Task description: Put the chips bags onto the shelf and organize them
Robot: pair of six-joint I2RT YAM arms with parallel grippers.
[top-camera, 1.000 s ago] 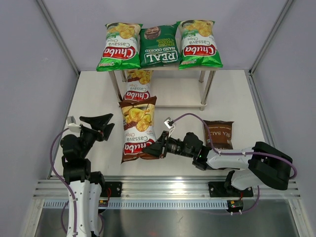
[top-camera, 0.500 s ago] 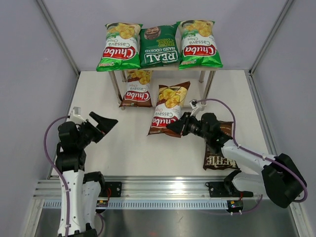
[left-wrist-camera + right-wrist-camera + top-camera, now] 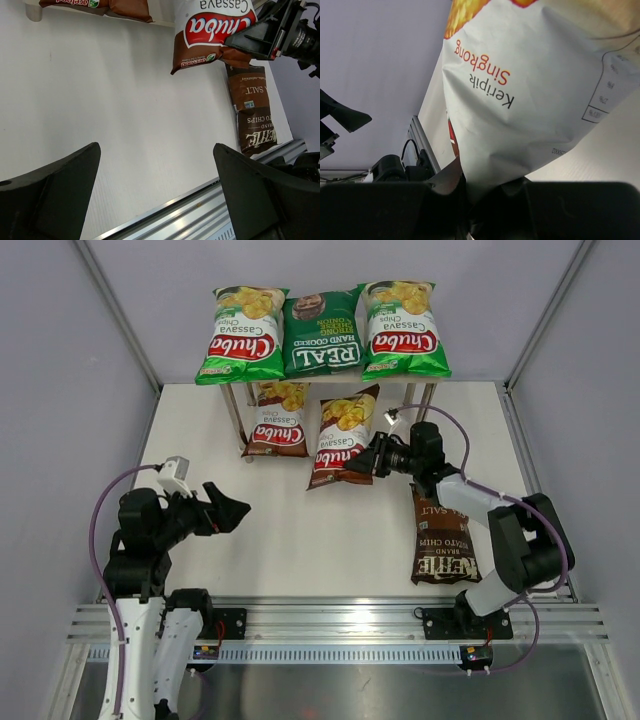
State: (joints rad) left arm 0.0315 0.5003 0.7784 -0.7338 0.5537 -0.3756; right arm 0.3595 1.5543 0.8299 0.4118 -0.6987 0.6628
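Right gripper (image 3: 362, 462): pinched brown Chuba bag's (image 3: 340, 435) edge; bag just ahead of it, at shelf's (image 3: 234, 418) lower tier.
Left gripper (image 3: 225, 508): spread wide, empty.
Kettle bag (image 3: 443, 538): flat, just behind right gripper.

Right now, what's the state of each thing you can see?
Left light-green Chuba bag: flat on shelf top.
REAL bag: flat on shelf top.
Right light-green Chuba bag: flat on shelf top.
Lower brown Chuba bag: lying on lower tier.
Held brown Chuba bag: gripped, tilted.
Kettle bag: flat on table.
Left gripper: open, empty.
Right gripper: shut on held brown Chuba bag.
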